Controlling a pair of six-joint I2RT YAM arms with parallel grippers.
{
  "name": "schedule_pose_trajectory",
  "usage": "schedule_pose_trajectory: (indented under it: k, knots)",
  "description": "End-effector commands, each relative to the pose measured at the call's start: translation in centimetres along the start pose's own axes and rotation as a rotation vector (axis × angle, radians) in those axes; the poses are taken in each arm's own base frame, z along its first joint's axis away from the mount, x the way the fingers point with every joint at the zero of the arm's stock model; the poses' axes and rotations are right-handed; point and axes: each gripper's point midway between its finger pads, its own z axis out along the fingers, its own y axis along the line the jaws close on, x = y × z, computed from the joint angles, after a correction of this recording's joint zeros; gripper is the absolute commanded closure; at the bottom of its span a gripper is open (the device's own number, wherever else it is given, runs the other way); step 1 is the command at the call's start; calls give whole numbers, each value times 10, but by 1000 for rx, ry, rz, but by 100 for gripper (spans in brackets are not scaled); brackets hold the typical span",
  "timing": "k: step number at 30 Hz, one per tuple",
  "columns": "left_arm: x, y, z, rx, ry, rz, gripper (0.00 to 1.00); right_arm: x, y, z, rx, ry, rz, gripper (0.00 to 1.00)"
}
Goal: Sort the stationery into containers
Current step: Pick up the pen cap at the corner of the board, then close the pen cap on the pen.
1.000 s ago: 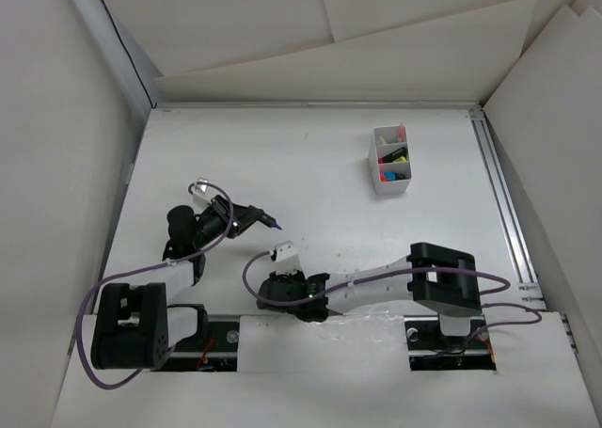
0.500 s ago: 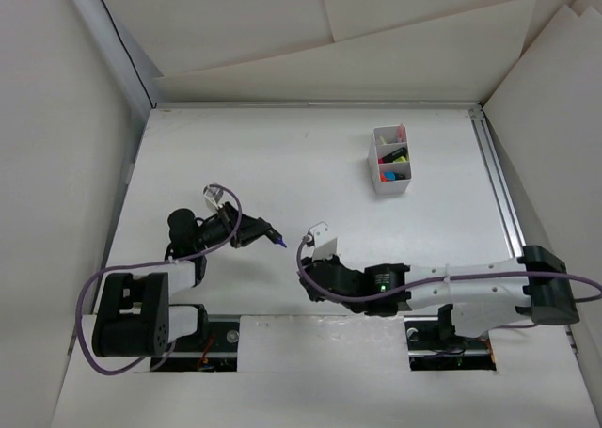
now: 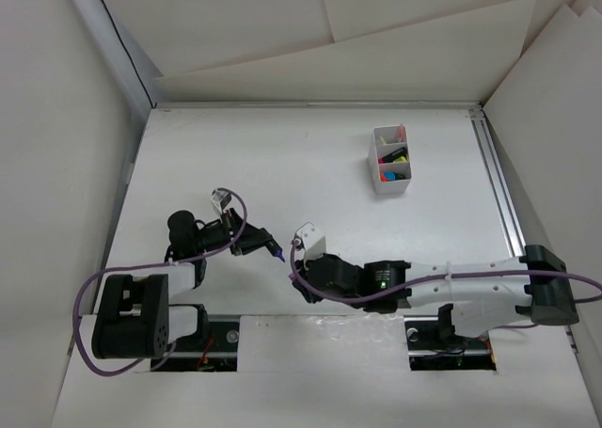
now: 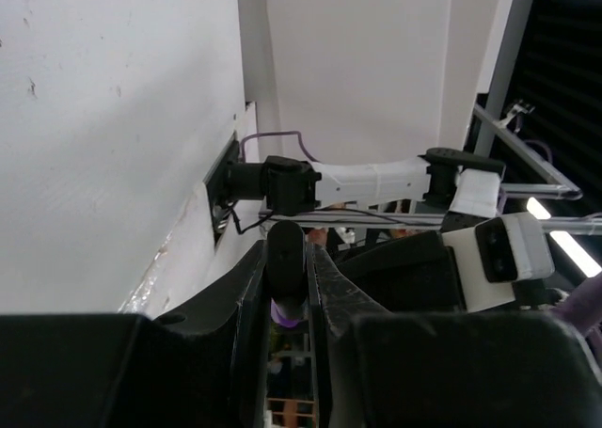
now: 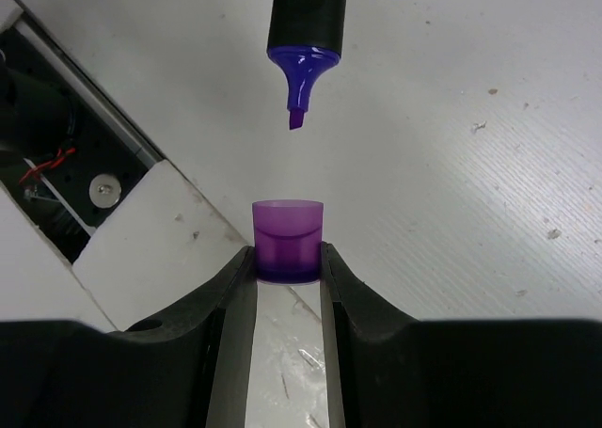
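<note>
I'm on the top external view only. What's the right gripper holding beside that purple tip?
Observer: A small translucent purple cap, pinched in the right gripper.
Operator: Is the tip in the cap yet?
Observer: No. The black-barrelled highlighter has its purple chisel tip bare, apart from the cap and roughly in line with it.
Operator: Left grip secure?
Observer: The left wrist view shows the left gripper closed on the black barrel.

Built of black joint housings (image 3: 132,320) and white link shells (image 3: 475,282). Trailed by looping purple cables (image 3: 79,329). Tipped with smooth black fingers (image 5: 230,329).
</note>
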Motion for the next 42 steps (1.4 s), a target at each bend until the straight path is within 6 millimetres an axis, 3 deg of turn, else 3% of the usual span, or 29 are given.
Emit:
schedule_pose_trajectory:
  k: [1, 11, 17, 28, 35, 42]
  knots:
    - [3, -10, -2, 11, 49, 134, 100, -43, 19, -10, -86, -97, 22, 78]
    - [4, -11, -1, -4, 72, 172, 100, -53, 32, -4, -148, -109, 46, 79]
    - [4, -14, -1, 5, 69, 199, 100, -57, 28, 0, -163, -114, 65, 79]
    - [6, -19, -1, 23, 56, 216, 100, -42, 31, 9, -185, -56, 72, 81]
    - [5, -21, -1, 24, 46, 215, 100, -31, 22, 11, -139, -27, 76, 81]
    - [4, -15, -1, -2, 43, 215, 100, -37, 8, 13, -46, -27, 62, 83]
